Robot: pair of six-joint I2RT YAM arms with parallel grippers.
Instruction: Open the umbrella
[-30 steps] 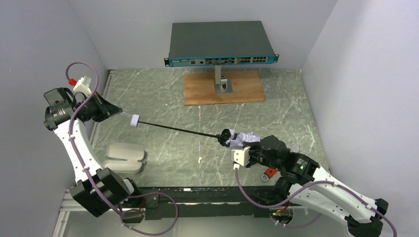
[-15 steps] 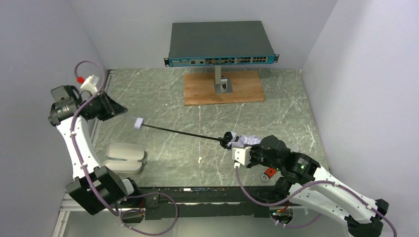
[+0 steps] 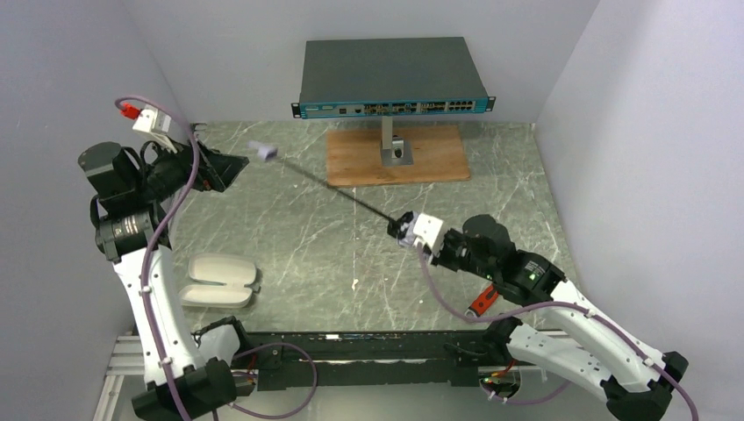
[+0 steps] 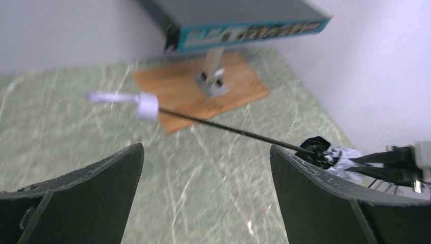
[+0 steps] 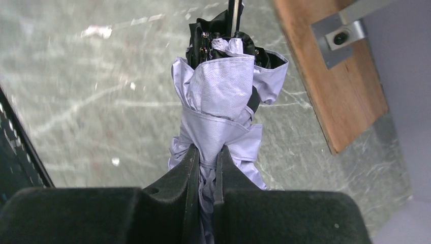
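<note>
The umbrella (image 5: 218,96) is held in the air above the green marbled table (image 3: 289,254), between the two arms and not opened. Its canopy is bunched into a crinkled bundle, silvery outside with black showing at the top. The right jaws are squeezed tight on the lower part of that bundle, with the dark fingers (image 5: 190,170) pressing the fabric from both sides. The thin black shaft (image 4: 228,129) is drawn out long and slants up from the bundle toward the far left corner. It ends in the small pale handle (image 3: 263,151), which looks blurred. The left jaws are spread wide with nothing between them, and the handle hangs just beyond their tips without touching. The left arm (image 3: 145,263) is raised high on its side. A cream oval case (image 3: 218,281) lies on the table near that arm's base. At the back a flat grey box with a row of ports (image 3: 392,74) stands on a metal post fixed to a wooden board (image 3: 430,158).
</note>
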